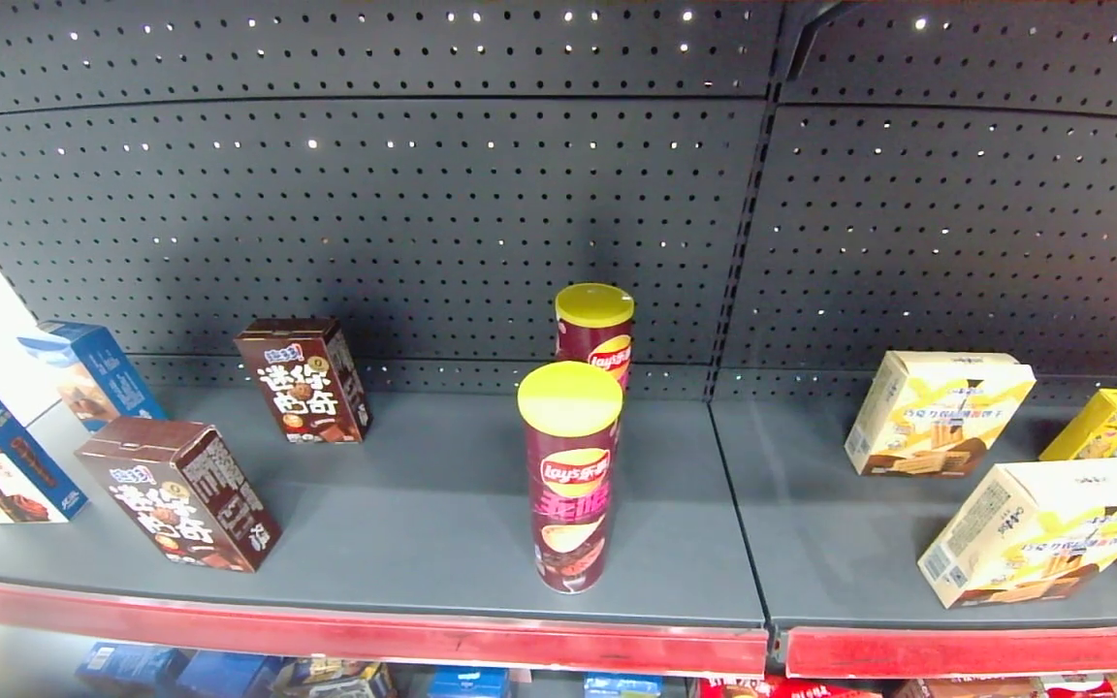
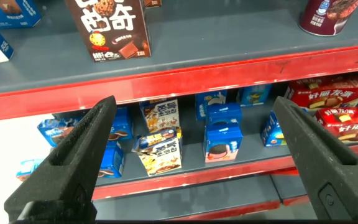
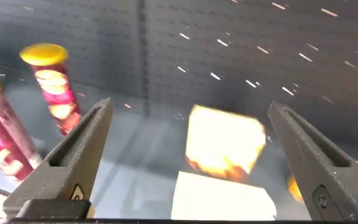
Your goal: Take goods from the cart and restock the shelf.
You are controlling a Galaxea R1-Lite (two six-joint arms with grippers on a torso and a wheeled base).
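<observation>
- The front chip can (image 1: 569, 475) stands upright mid-shelf (image 1: 403, 523), with the rear chip can (image 1: 595, 334) just behind it.
- 2 brown boxes (image 1: 180, 492) sit to their left and pale yellow boxes (image 1: 1043, 531) to their right.
- The left gripper (image 2: 192, 102) is spread wide and empty, below the shelf's red edge.
- The right gripper (image 3: 189, 106) is also spread and empty, facing the pale yellow boxes.

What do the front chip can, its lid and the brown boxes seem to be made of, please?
Front chip can: likely a printed cardboard tube, slightly glossy wrap. Its lid: probably plastic, smooth plain yellow. Brown boxes: printed paperboard, judging by folded edges.
</observation>
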